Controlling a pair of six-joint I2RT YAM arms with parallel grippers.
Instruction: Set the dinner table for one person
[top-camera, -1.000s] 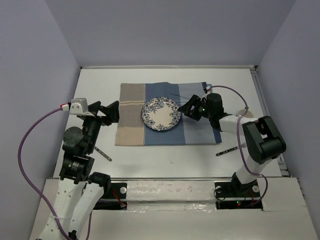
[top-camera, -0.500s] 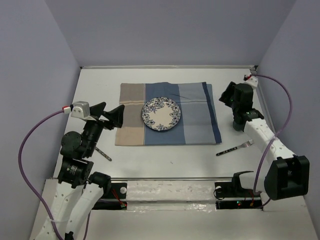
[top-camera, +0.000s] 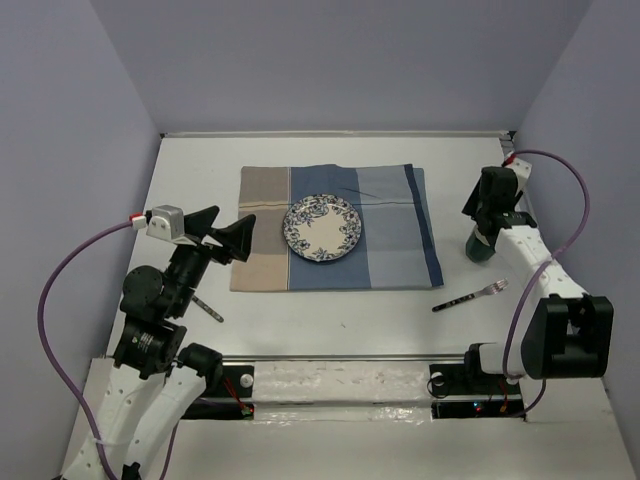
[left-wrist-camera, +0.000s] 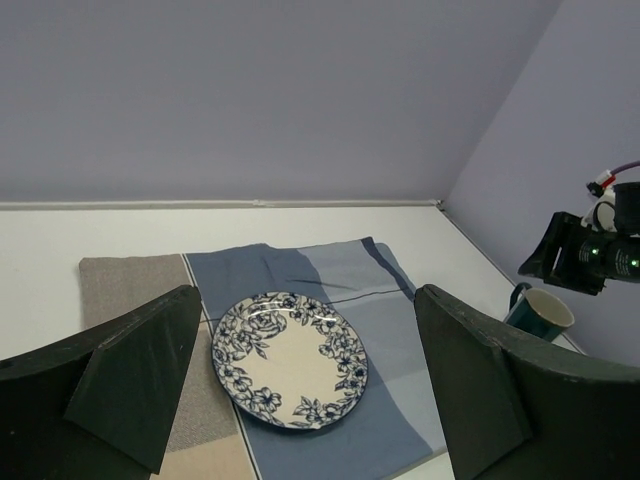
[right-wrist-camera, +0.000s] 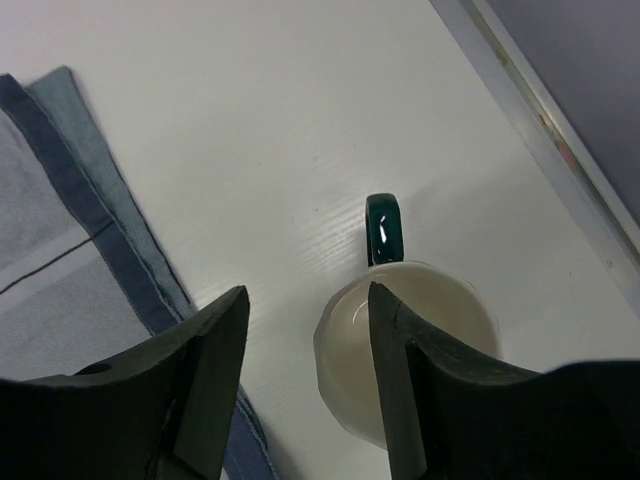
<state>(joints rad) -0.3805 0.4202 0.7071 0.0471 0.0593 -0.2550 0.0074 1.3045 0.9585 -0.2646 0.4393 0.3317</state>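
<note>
Dinner table beneath both empty jaws: left wide open, right part-open over mug.

right claw: gone from beside the plate on the placemat to the table's right side, now over the green mug, jaws narrower. left claw: shifted slightly rightward, jaws a touch wider.
</note>
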